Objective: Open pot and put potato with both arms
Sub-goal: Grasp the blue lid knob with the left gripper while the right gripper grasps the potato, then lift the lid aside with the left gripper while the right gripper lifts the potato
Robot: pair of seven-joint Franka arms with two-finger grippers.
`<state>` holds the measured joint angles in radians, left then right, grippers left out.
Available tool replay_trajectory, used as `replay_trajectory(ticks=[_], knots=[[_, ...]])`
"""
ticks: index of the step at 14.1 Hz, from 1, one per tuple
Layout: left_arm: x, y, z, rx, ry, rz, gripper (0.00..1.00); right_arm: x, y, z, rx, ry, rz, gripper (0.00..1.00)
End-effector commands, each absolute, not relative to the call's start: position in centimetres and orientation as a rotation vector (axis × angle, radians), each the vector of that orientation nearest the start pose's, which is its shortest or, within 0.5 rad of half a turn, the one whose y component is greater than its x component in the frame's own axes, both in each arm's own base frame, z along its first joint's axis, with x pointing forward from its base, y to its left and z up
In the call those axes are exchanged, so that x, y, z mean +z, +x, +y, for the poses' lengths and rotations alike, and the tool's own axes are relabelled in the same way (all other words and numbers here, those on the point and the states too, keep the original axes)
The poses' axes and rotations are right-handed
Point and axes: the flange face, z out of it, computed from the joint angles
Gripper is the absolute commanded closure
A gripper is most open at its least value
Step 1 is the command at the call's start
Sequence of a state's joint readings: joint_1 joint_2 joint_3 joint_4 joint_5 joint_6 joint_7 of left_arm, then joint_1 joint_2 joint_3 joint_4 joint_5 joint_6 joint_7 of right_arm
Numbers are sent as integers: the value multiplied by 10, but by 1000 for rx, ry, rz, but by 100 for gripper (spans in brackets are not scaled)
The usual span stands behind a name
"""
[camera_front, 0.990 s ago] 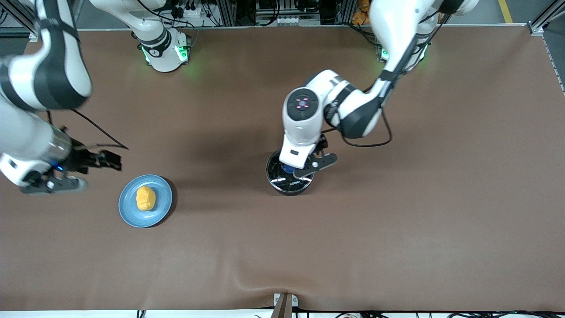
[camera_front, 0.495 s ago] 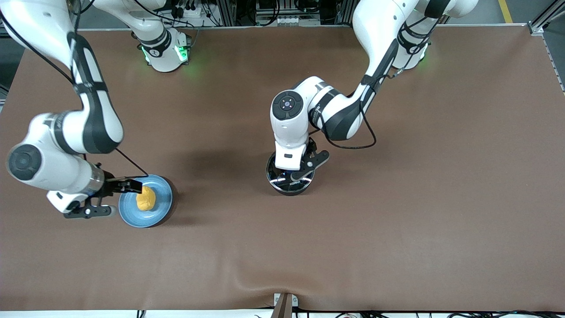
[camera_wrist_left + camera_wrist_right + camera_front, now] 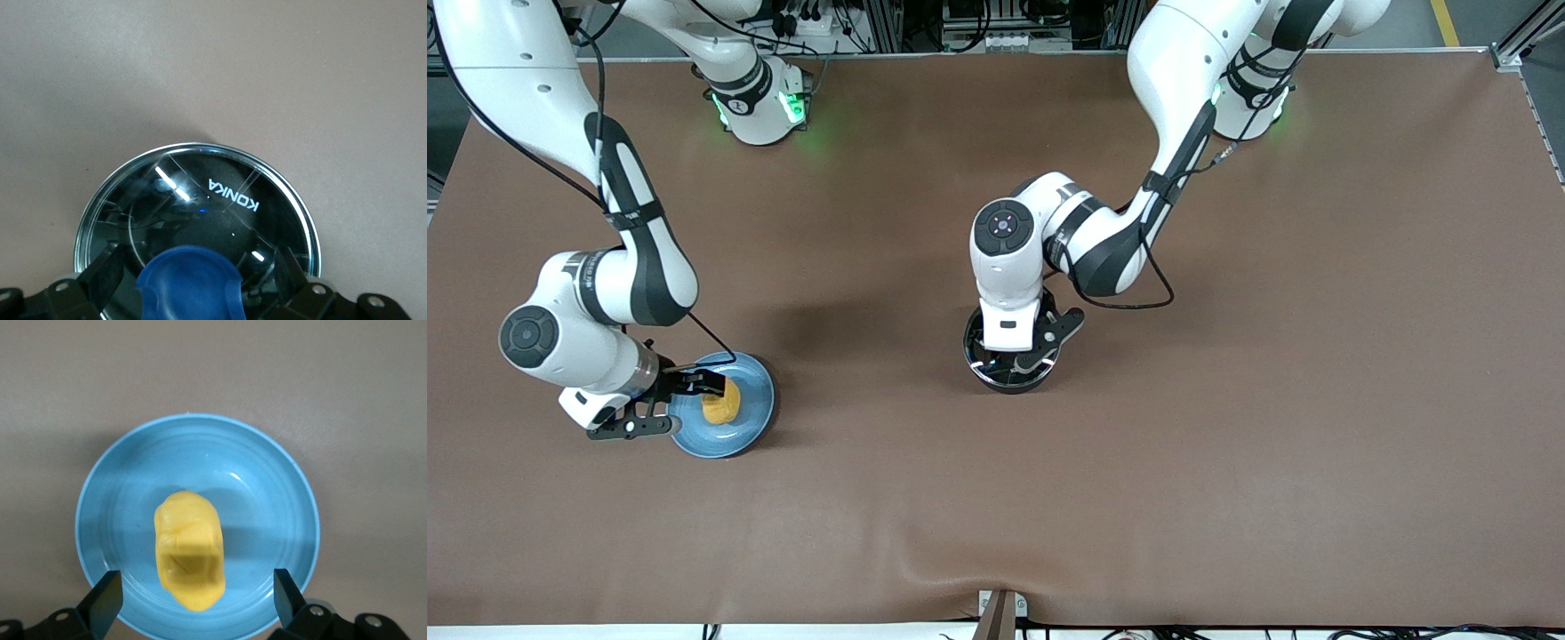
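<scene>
1. Potato [image 3: 189, 550] lies on the blue plate [image 3: 267, 487] toward the right arm's end of the table, directly between the spread fingers of the right gripper [image 3: 193, 600]. In the right wrist view its long axis runs 12-to-6, crosswise to the gap, so the fingers stand at its 9 and 3 and would close across its narrow width. They are released and not touching it.
2. In the front view the right gripper [image 3: 698, 384] hangs over the plate's [image 3: 743, 427] rim, and the potato [image 3: 721, 404] sits at about 9 o'clock from the pot [image 3: 1009, 363], well apart from it.
3. Left gripper [image 3: 193, 283] is over the pot [image 3: 293, 200], its fingers parted on either side of the lid's [image 3: 200, 200] blue knob [image 3: 190, 280], at the knob's 9 and 3; no squeeze shows, so I judge it released. The lid is not yet off.
4. Each arm is nearer its own target.
5. Count: one potato, one plate, one pot, one lid, two grippers.
</scene>
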<state>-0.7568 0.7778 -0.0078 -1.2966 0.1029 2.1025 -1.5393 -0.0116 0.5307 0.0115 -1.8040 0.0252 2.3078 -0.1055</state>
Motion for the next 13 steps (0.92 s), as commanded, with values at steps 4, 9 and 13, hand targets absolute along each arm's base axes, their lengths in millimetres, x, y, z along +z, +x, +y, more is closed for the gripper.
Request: replay_trajectory(ticks=[4,9,13], knots=[[292,537,-527,-136,-2942,-1125,0,207,649,2,43,-3063,-143,0],[290,535,-526,-115,-2944,-1109,14,190,649,3,29,-3066,-146,29],[291,536,-525,-115,-2944,-1113,29,201,650,12,40,-3063,-156,100]])
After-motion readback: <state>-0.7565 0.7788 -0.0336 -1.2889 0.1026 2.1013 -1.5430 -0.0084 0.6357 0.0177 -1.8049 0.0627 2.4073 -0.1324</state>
